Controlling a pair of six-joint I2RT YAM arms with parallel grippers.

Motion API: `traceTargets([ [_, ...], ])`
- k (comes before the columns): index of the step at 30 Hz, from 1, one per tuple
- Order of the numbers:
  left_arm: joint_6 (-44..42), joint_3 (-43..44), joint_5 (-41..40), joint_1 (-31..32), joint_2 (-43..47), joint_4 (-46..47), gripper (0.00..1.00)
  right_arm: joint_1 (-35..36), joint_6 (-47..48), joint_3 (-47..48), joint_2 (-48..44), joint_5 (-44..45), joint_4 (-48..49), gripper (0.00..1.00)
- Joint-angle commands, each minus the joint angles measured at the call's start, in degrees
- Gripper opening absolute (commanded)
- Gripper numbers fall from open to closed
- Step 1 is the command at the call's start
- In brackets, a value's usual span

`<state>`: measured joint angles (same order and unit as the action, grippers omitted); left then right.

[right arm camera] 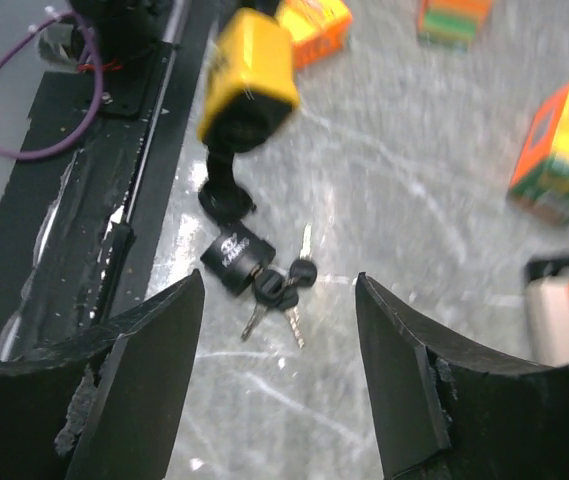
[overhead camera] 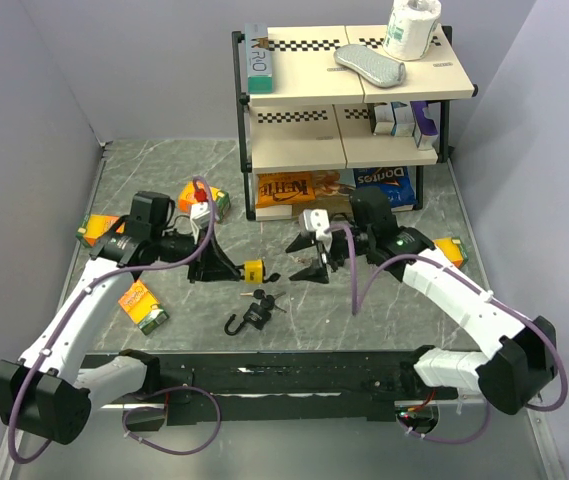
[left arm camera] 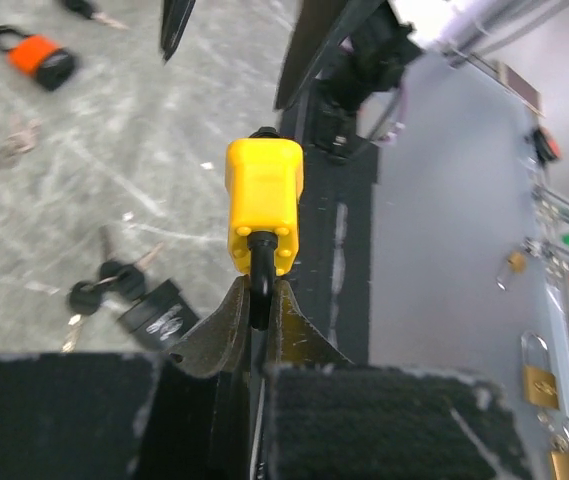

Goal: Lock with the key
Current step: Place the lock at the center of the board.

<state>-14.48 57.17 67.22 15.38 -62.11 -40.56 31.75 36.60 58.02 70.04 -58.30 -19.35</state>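
A yellow padlock [overhead camera: 254, 270] hangs in the air at the table's middle. My left gripper [overhead camera: 238, 270] is shut on its black shackle [left arm camera: 257, 290], with the yellow body [left arm camera: 264, 203] sticking out beyond the fingertips. A black padlock [overhead camera: 254, 316] lies on the table just in front, with a bunch of black-headed keys [overhead camera: 262, 297] beside it. My right gripper [overhead camera: 309, 271] is open and empty, just right of the yellow padlock. In the right wrist view the black padlock [right arm camera: 231, 252] and keys [right arm camera: 284, 284] lie ahead of the open gripper [right arm camera: 279, 300], with the yellow padlock [right arm camera: 249, 78] above.
A red padlock [left arm camera: 36, 58] lies on the table further off. Orange boxes [overhead camera: 143, 305] [overhead camera: 99, 229] [overhead camera: 450, 249] are scattered about. A shelf rack [overhead camera: 344, 110] with snack bags stands at the back. The black base rail [overhead camera: 264, 375] runs along the near edge.
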Motion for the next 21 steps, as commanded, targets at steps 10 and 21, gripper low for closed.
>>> traceTargets([
  [10, 0.9, 4.4, 4.8, 8.0, 0.5, 2.4, 0.01, 7.1, 8.8, 1.6, -4.6, 0.0, -2.4, 0.62],
  [21, 3.3, 3.6, 4.1, 9.5, 0.0, 5.4, 0.01, 8.6, 5.1, 4.0, -4.4, -1.6, -0.9, 0.51],
])
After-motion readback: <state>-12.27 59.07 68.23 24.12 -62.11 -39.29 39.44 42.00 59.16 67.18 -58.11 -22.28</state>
